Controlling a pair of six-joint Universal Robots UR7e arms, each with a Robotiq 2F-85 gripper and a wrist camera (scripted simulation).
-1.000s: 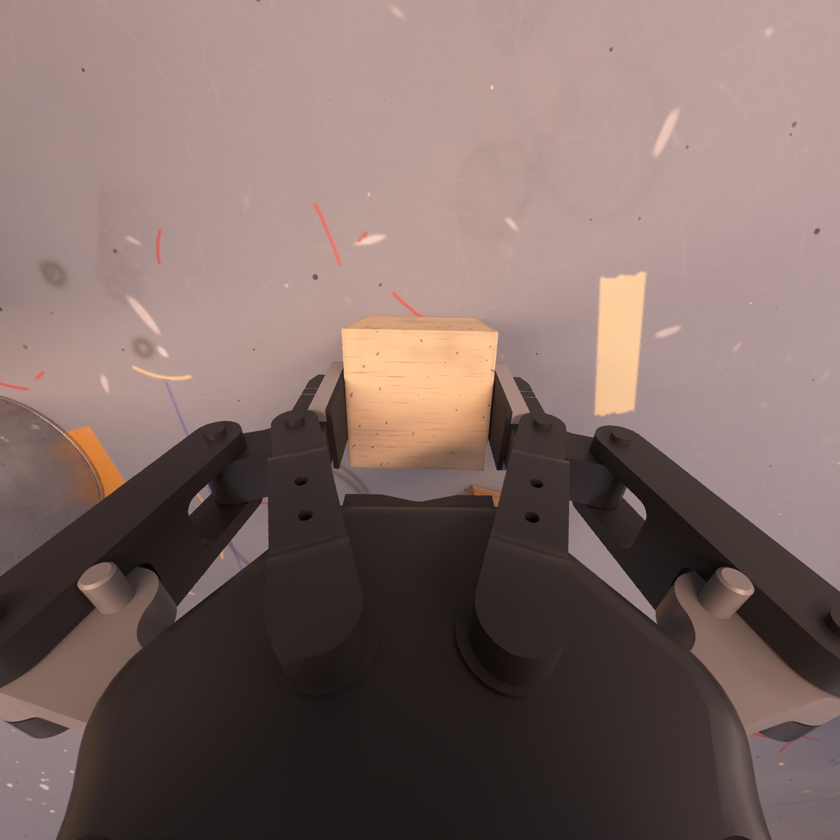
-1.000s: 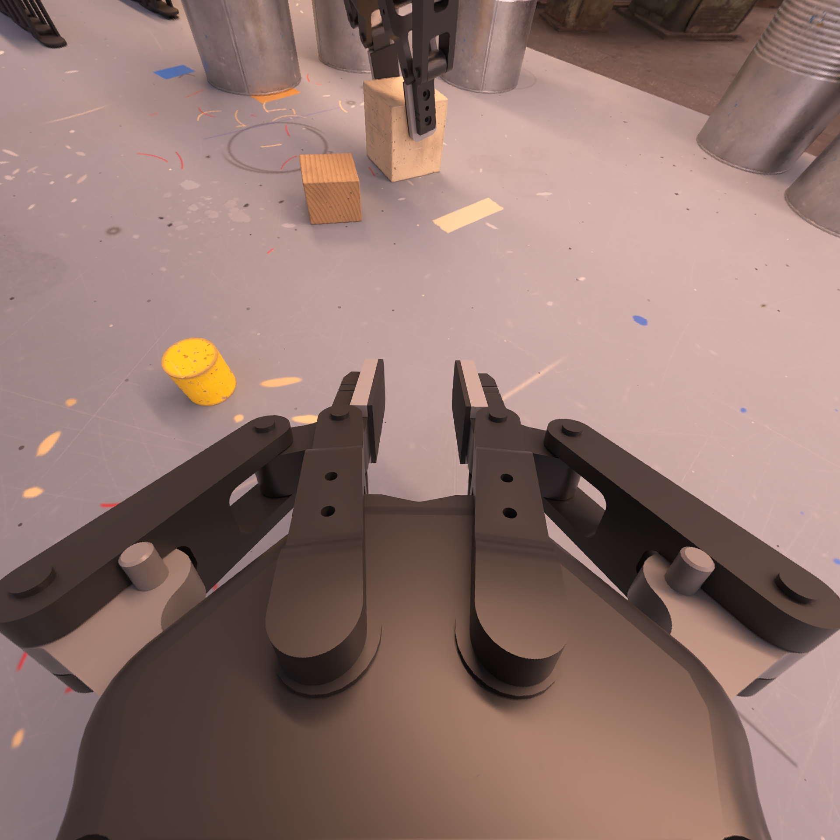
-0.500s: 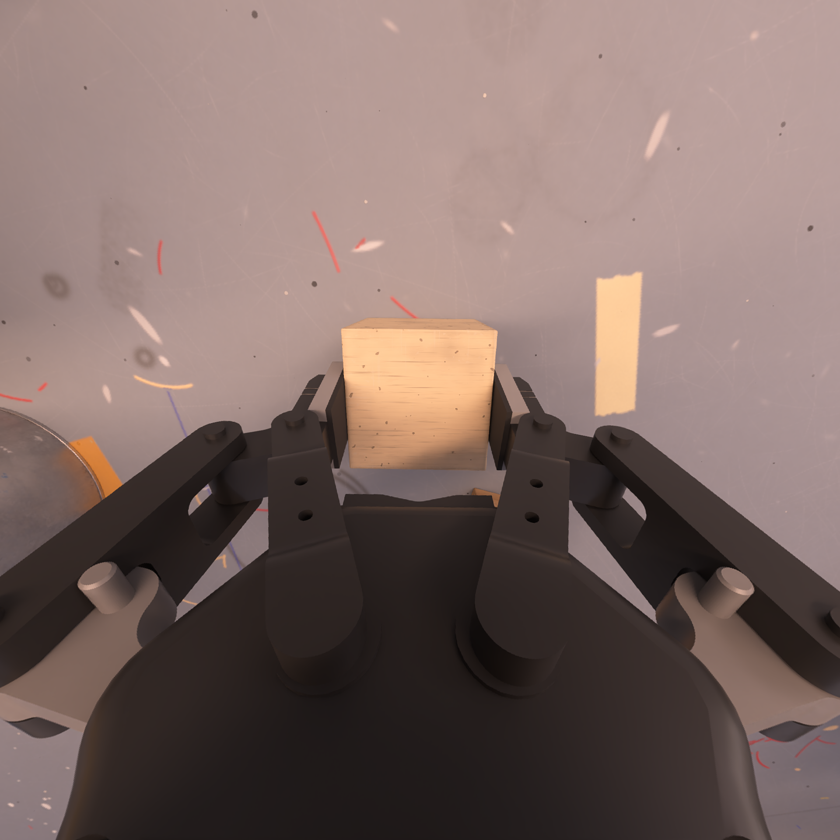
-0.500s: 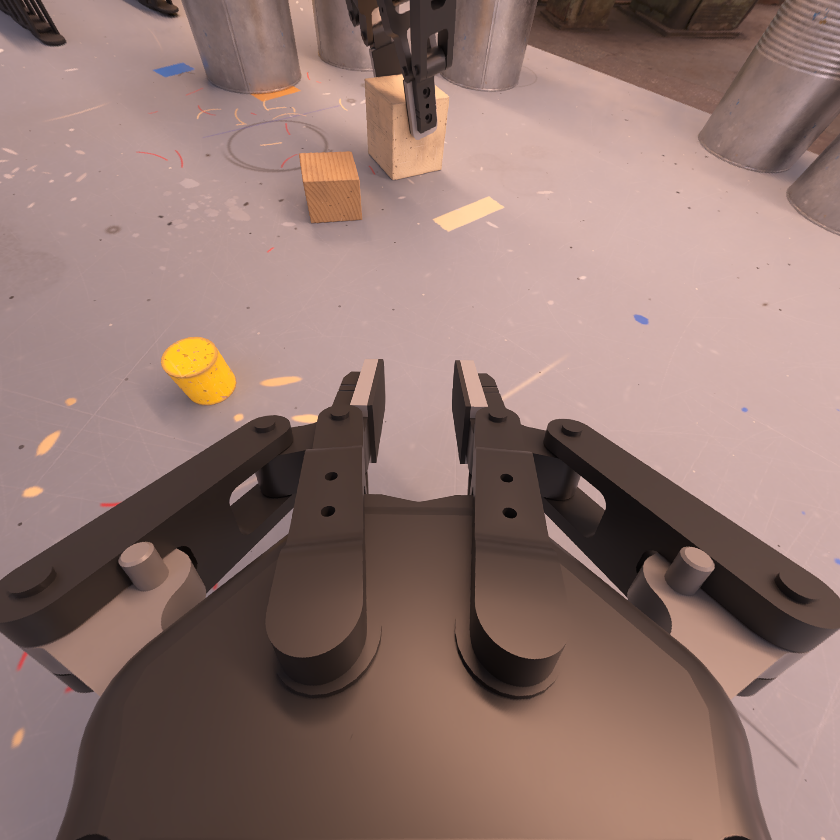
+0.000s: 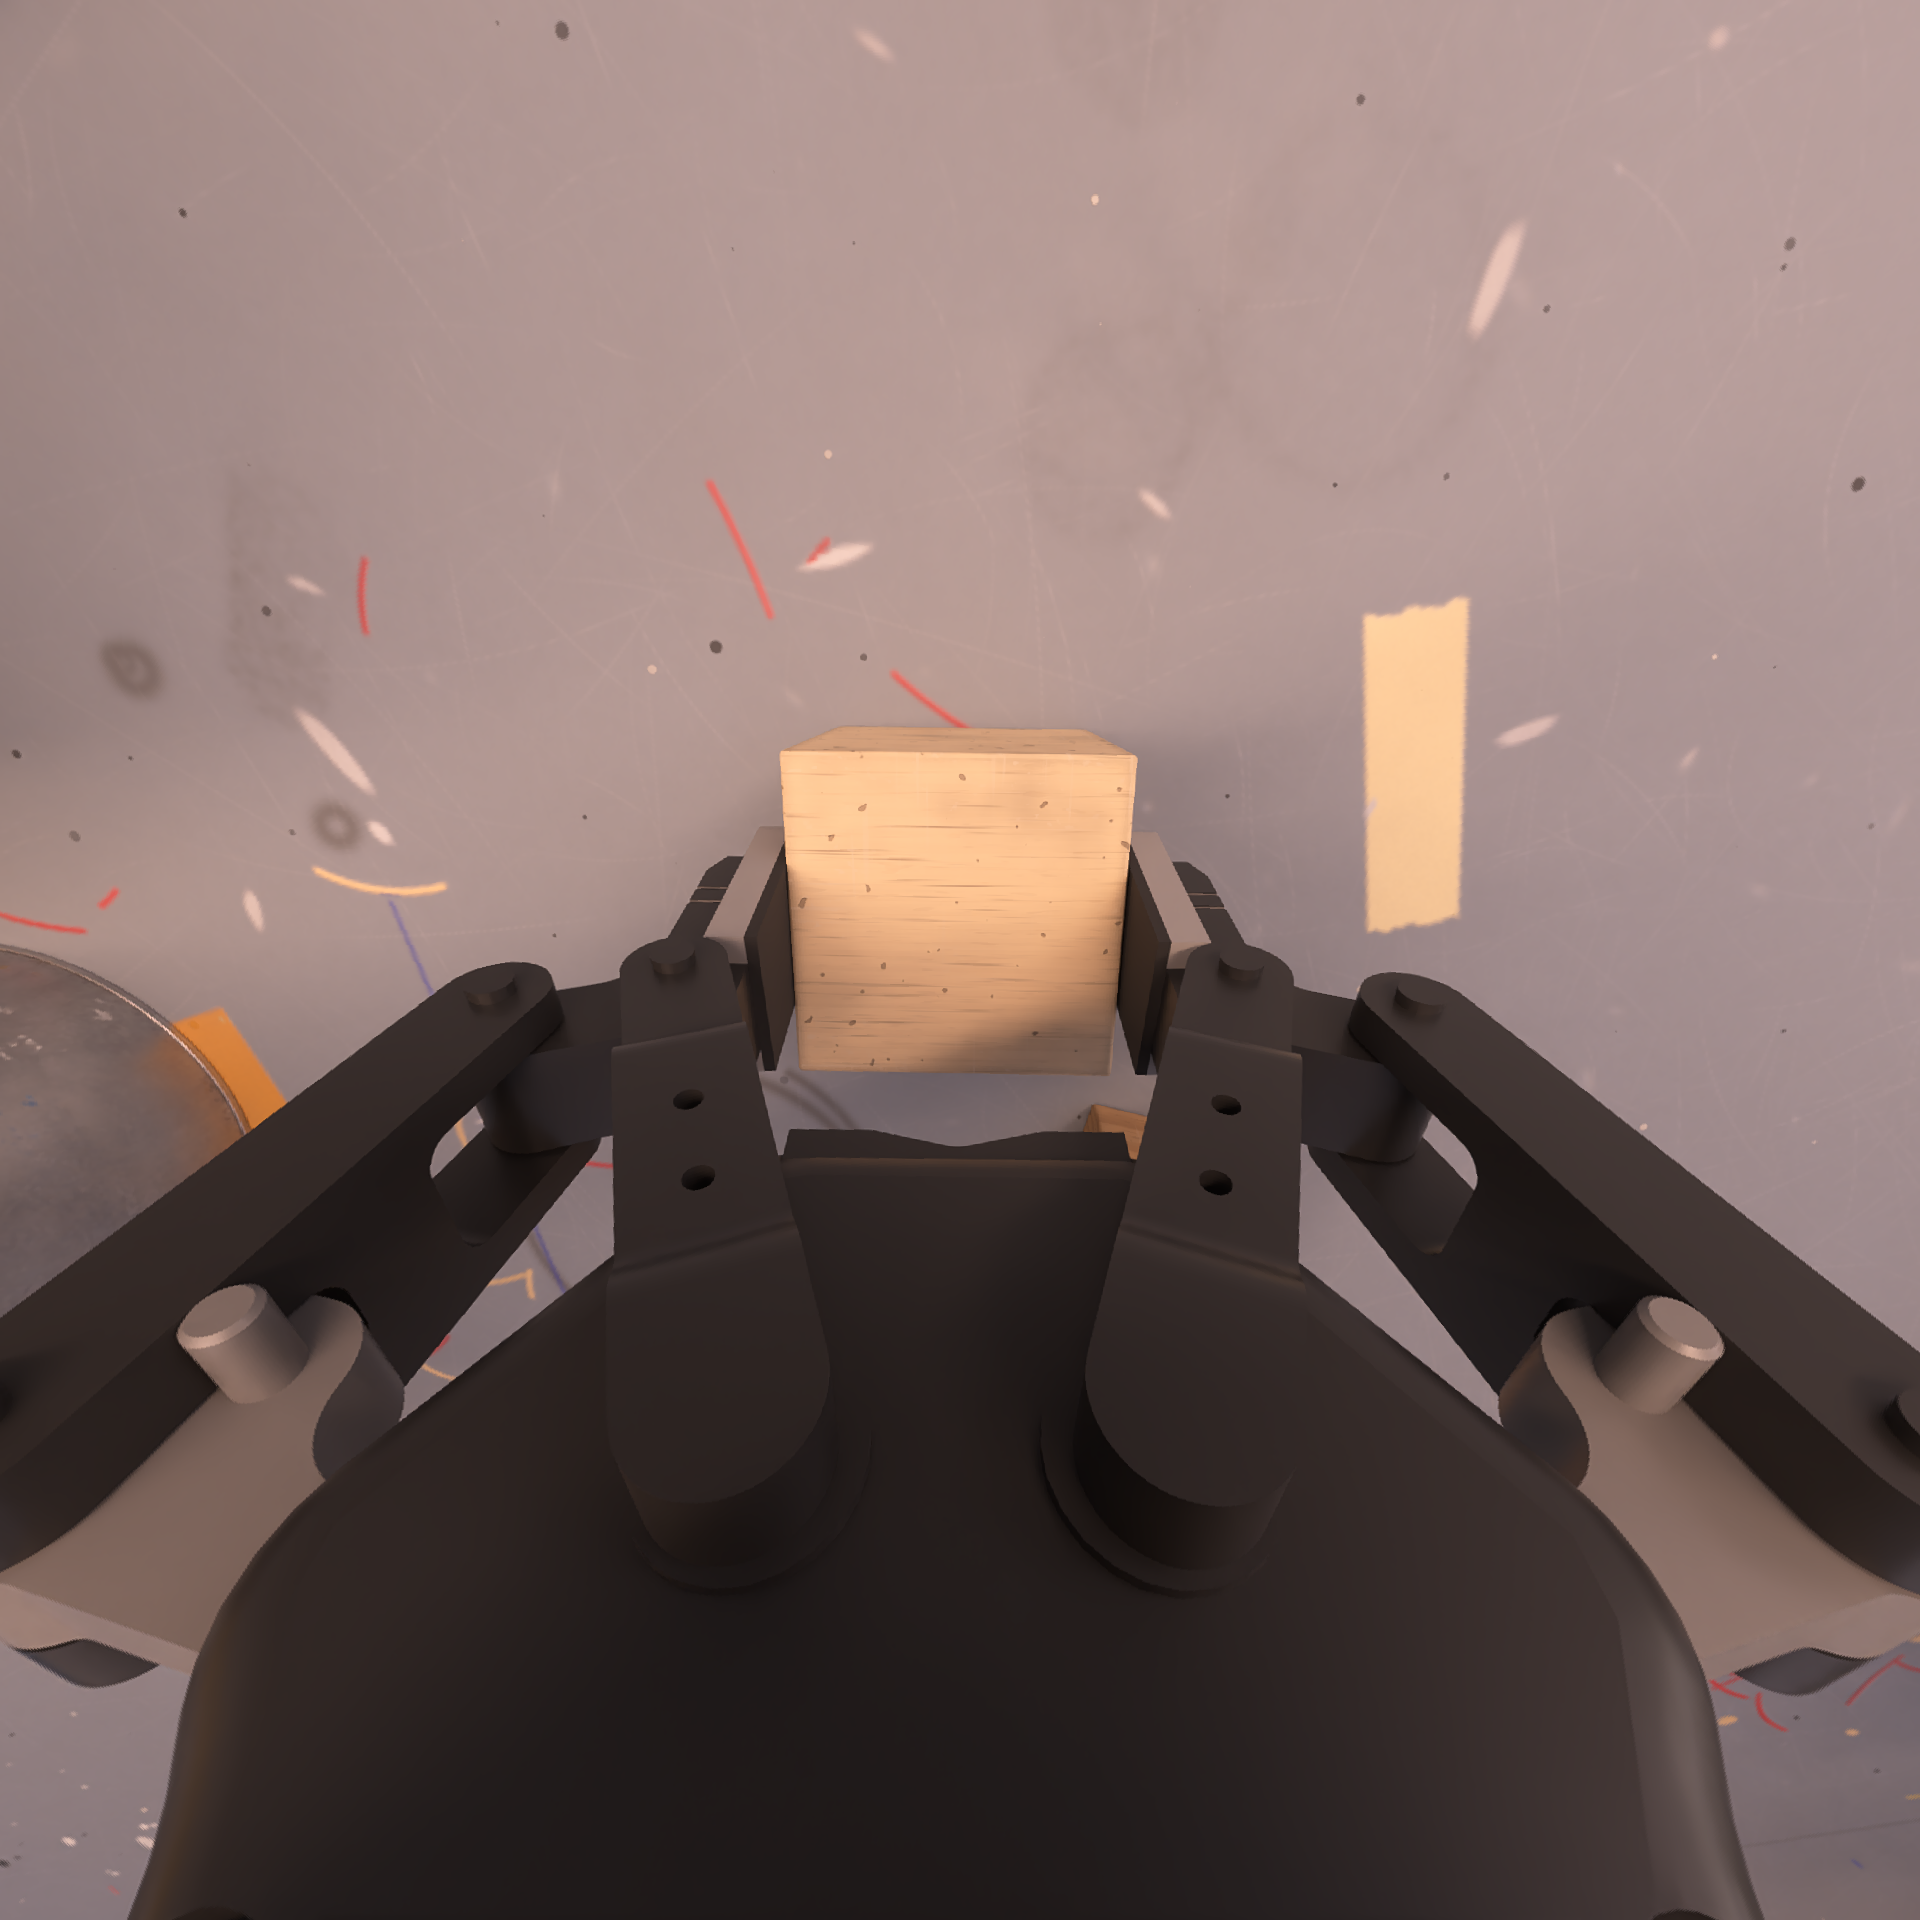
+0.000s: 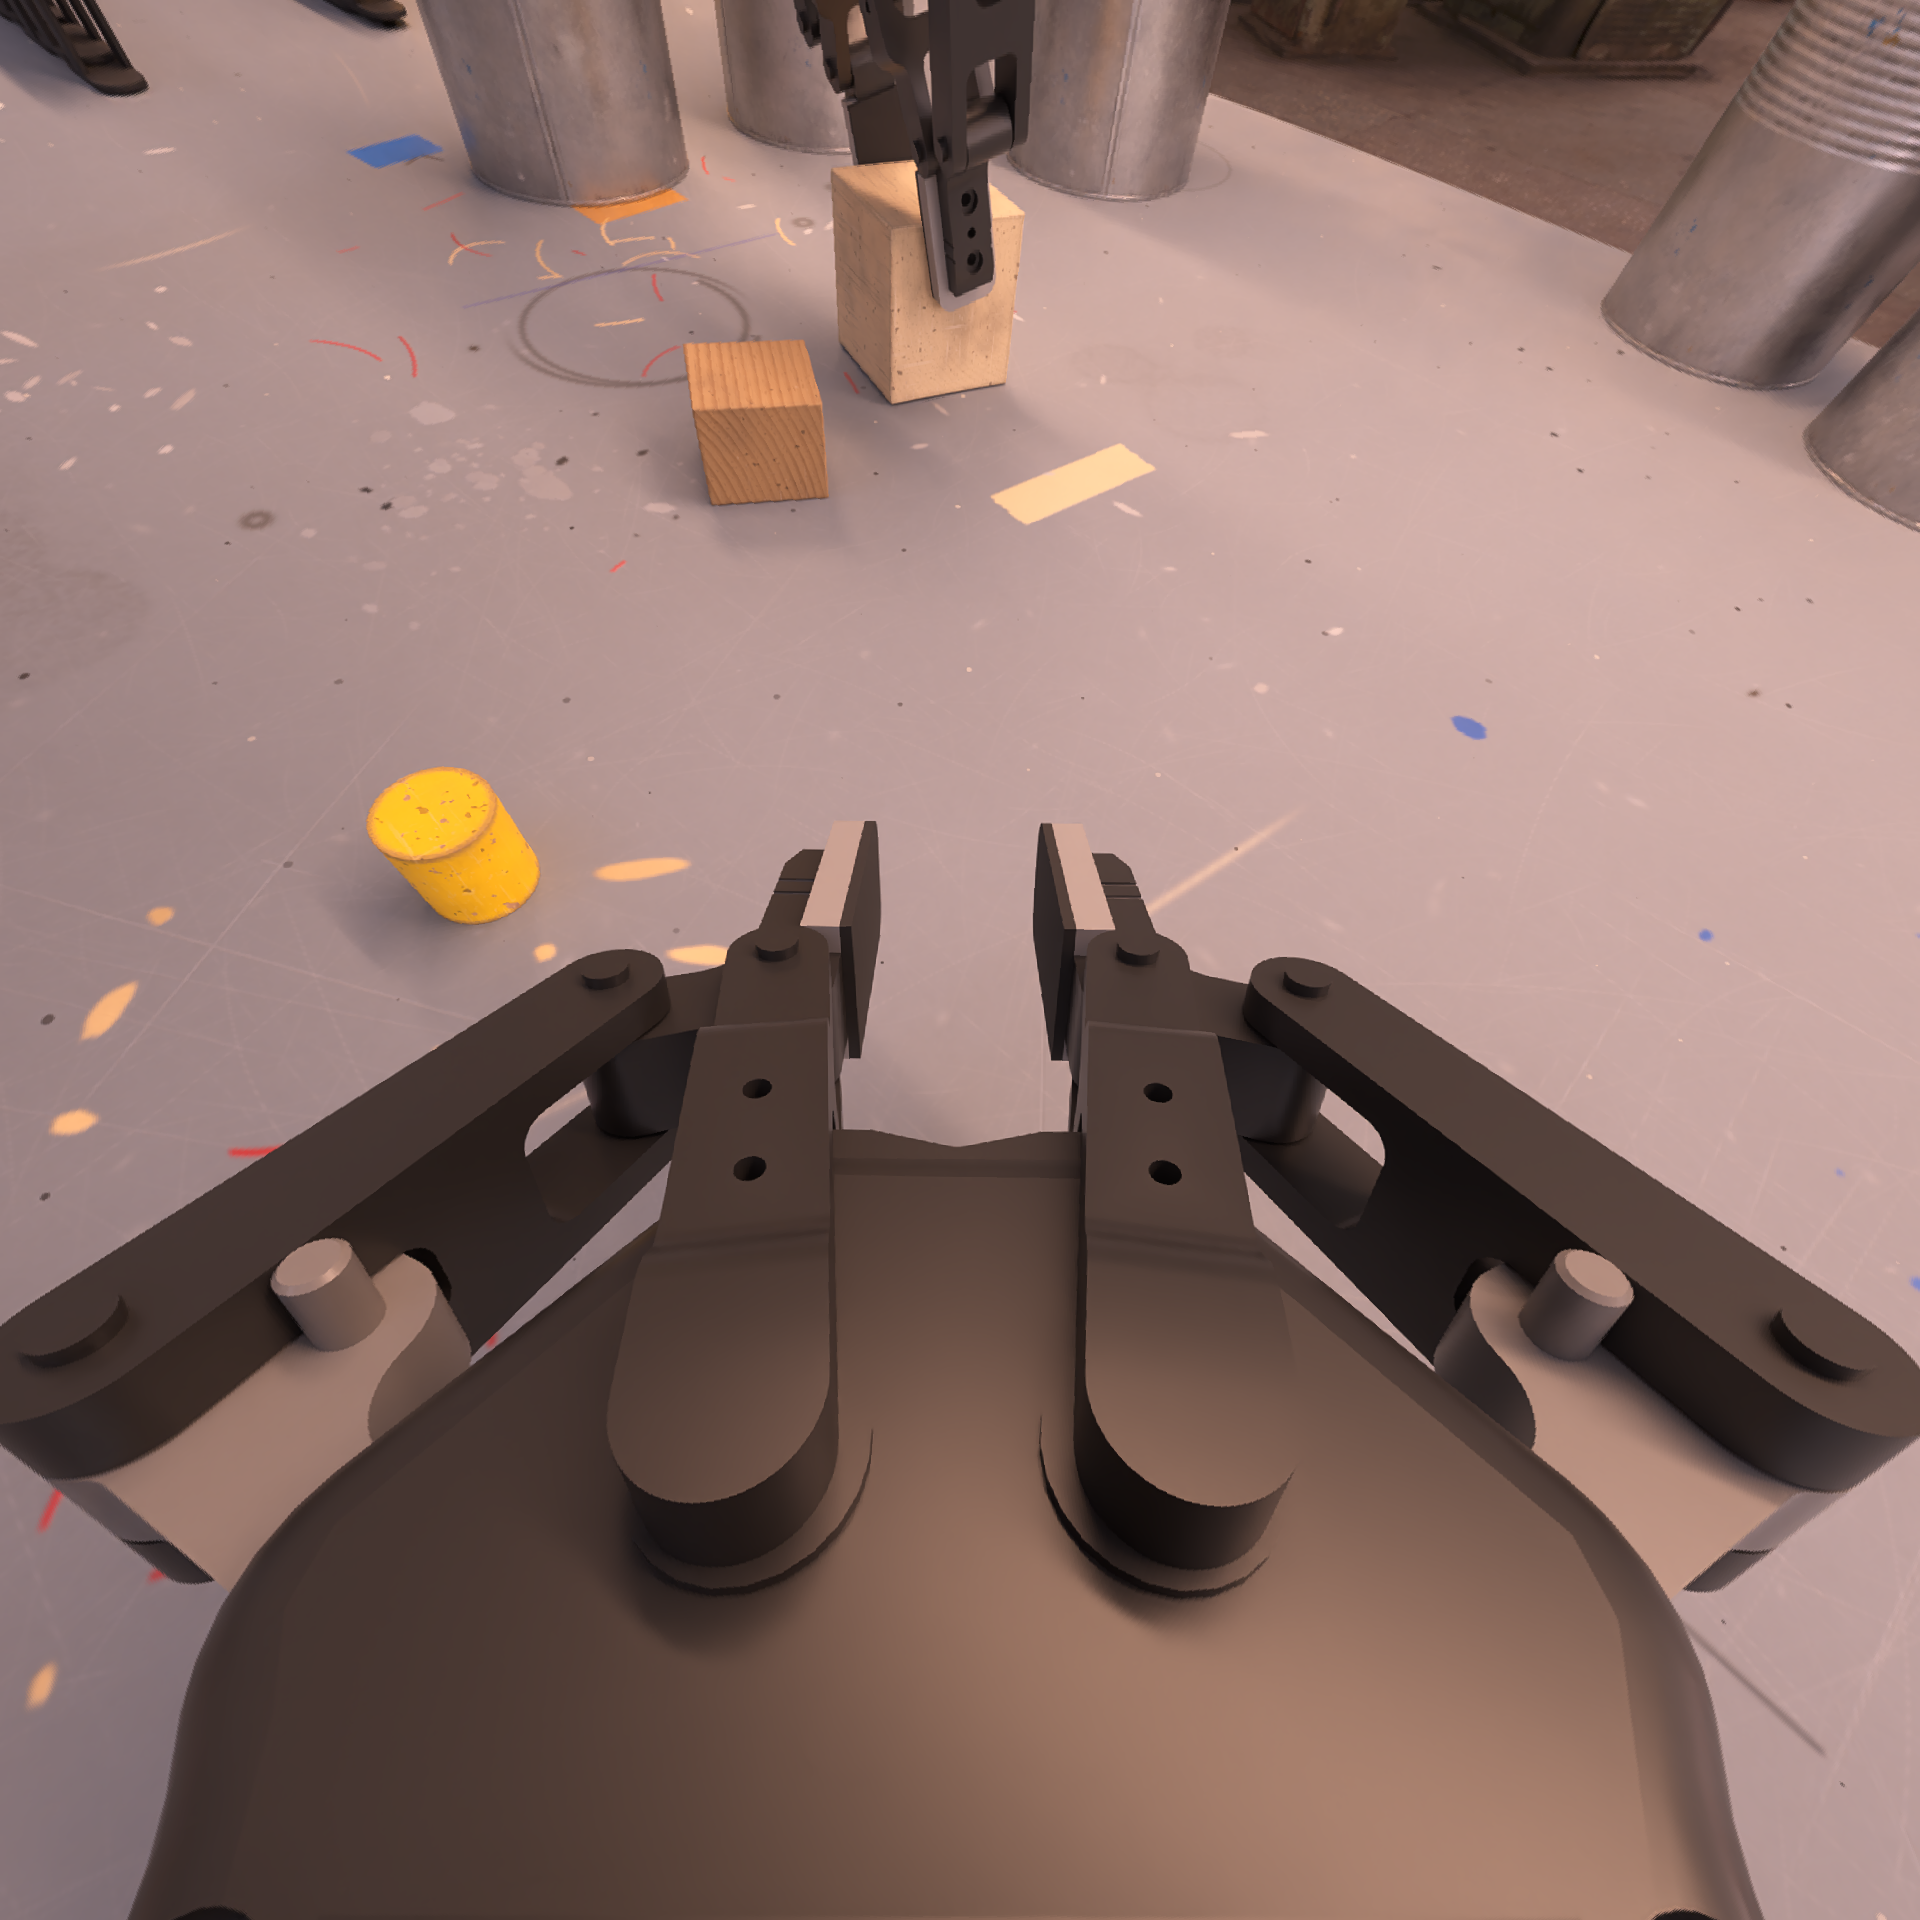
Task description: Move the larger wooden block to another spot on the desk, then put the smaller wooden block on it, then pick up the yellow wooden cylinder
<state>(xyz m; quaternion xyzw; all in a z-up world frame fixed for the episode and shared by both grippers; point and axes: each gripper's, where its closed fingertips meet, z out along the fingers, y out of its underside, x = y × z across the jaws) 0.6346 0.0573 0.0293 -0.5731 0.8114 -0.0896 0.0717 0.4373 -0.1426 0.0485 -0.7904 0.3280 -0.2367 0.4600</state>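
From my right wrist view, working left to right across the grey, paint-flecked surface [image 6: 1351, 644]: the yellow wooden cylinder [image 6: 454, 844] stands near-left, slightly tilted, well apart from everything else and just left of my right tool [image 6: 956, 883]. That tool hangs over bare surface with its fingers parted and nothing between them. Farther off, left of centre, the smaller wooden block [image 6: 760, 421] sits flat on the surface, darker in grain. Just right of it and a little farther away is the larger wooden block [image 6: 920, 291], pale, clamped by my left tool [image 6: 951, 223], which comes down from above; one finger [image 6: 961, 244] lies flat against the block's right face. I cannot tell whether the block's underside touches the surface. A cream strip of tape [image 6: 1072, 483] lies to the right of both blocks. Metal cans [image 6: 566, 94] stand along the far edge and at far right. Left wrist view confirms: left tool [image 5: 956, 935] pinching the larger wooden block [image 5: 956, 904] on both sides, tape [image 5: 1413, 764] to the right.
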